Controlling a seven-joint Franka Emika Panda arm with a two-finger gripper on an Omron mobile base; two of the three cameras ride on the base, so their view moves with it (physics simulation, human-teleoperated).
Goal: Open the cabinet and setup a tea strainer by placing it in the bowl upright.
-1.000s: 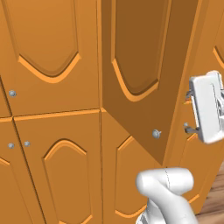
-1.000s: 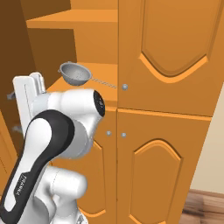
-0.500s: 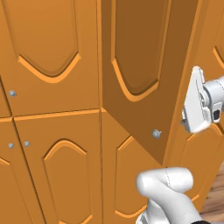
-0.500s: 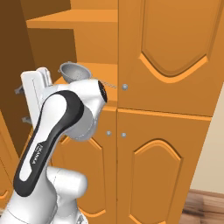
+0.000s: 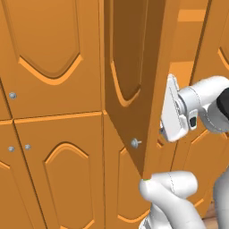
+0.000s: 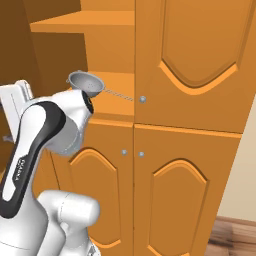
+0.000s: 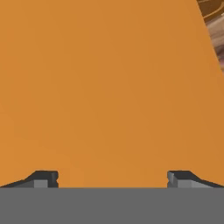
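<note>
Jaws spread wide and empty beside the swung-open cabinet (image 5: 134, 67) door, tea strainer (image 6: 86, 84) on its shelf

Orange-brown wood, pale metal, glossy white plastic.

The cabinet (image 5: 134, 85) door looks like smooth, matt orange-brown wood with a raised, lighter-edged panel; its small round knob (image 5: 135, 143) has a dull silver metal look. The neighbouring shorter doors (image 6: 167, 200) share the same smooth wooden finish and small silvery knobs. In the hand view the surface ahead is a flat, even, matt orange with no visible grain. On the shelf (image 6: 117, 85) inside, the tea strainer (image 6: 86, 84) is pale grey perforated metal with a faint sheen. The arm (image 6: 35, 145) wears glossy white shells with smooth dark, plastic-looking joints; the jaws are dark and matt.
</note>
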